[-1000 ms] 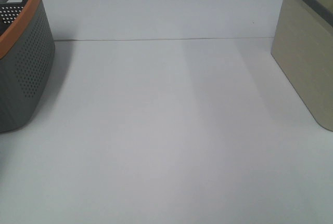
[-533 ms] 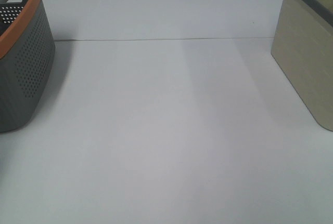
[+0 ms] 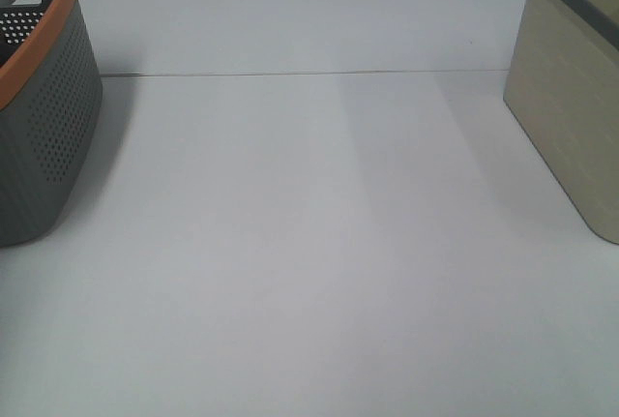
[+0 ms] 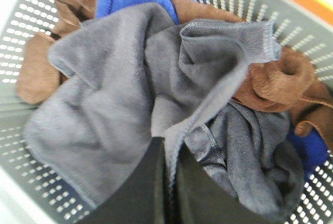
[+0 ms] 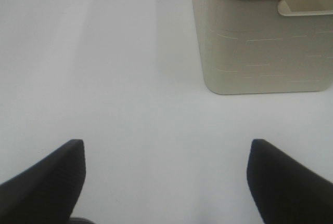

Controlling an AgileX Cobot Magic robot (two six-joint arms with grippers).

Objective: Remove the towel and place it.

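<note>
In the left wrist view the dark grey towel (image 4: 119, 94), with a stitched hem, lies crumpled on top of brown and blue cloths inside the perforated grey basket (image 4: 31, 5). My left gripper (image 4: 167, 148) is rising over the basket with its two black fingers shut on a fold of the grey towel. My right gripper (image 5: 166, 146) is open and empty above the bare white table (image 5: 130, 68). Neither gripper shows in the exterior view.
The grey basket with an orange rim (image 3: 44, 107) stands at the table's left edge. A beige basket with a dark rim (image 3: 571, 98) stands at the right and shows ahead of the right gripper in the right wrist view (image 5: 260, 42).
</note>
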